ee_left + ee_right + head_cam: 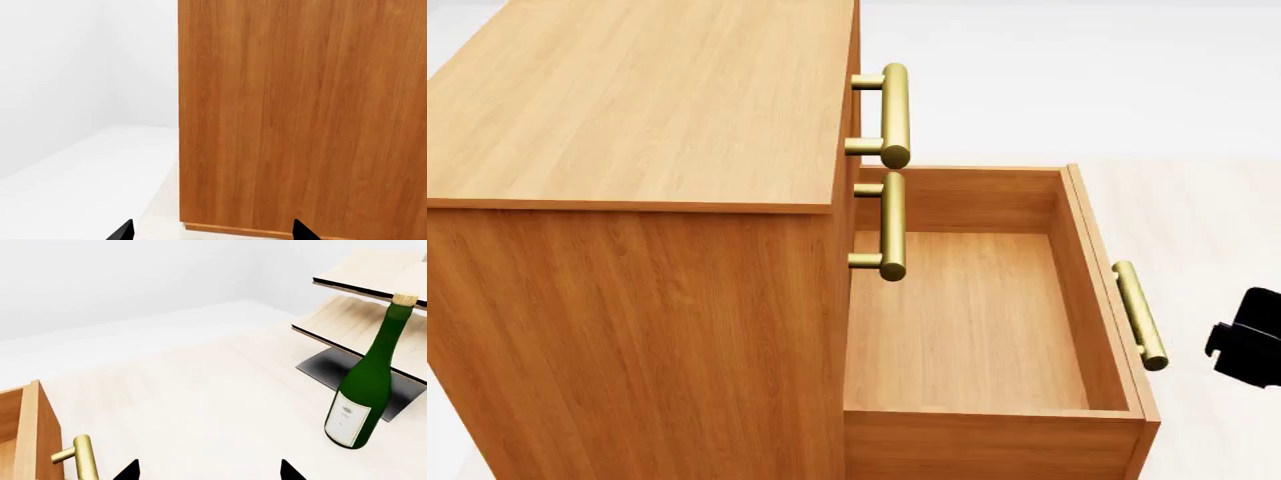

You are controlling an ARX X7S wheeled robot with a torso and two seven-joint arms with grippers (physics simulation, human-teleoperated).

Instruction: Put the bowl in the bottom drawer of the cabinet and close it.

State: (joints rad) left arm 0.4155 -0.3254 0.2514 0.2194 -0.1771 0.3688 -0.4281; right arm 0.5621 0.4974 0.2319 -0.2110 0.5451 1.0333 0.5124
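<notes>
bottom drawer (988, 320) pulled out (nothing inside) | right claw (208, 471) agape

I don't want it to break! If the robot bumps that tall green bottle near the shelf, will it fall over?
Probably, yes. The tall green glass wine bottle is narrow with a small base, so a push high on its neck could tip it. It looks like smooth glass, likely slippery, heavy if full, and breakable. Once down, its round body would probably roll.

1. The cabinet (627, 250) is orange-brown with wood grain.
2. The bottom drawer (988, 330) matches it, with a brass handle (1138, 315).
3. The wine bottle (367, 390) is dark green, with a white label and tan cork.
4. The slanted rack (353, 315) is pale wood.
</notes>
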